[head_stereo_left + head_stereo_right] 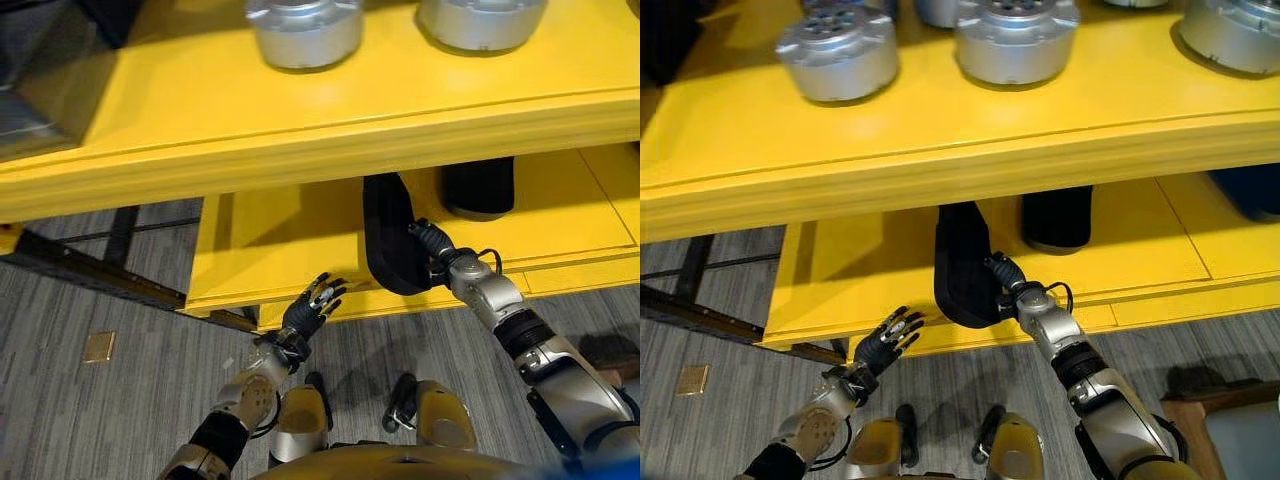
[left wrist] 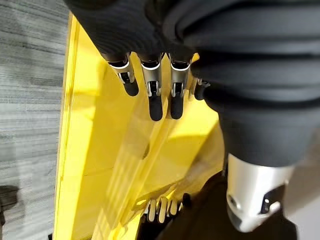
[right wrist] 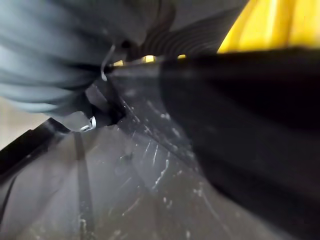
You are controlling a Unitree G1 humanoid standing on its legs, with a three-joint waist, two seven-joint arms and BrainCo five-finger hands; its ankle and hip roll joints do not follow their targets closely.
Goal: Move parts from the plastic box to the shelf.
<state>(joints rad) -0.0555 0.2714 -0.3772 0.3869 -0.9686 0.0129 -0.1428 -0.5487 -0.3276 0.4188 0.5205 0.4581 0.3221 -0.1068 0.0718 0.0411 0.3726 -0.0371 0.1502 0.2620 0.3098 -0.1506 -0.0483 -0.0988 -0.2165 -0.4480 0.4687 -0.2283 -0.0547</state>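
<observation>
Right robot hand (image 1: 1008,275) grips a black part (image 1: 960,268), held tilted over the lower yellow shelf (image 1: 840,270) near its front edge. Left robot hand (image 1: 888,342) is open, holds nothing, just before the shelf edge. The placing step seems almost done; next, the fingers should set it down and release without tipping it.

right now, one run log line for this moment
right hand: on black part, lower shelf | left hand: open, at shelf edge | silver parts: upper shelf
</observation>
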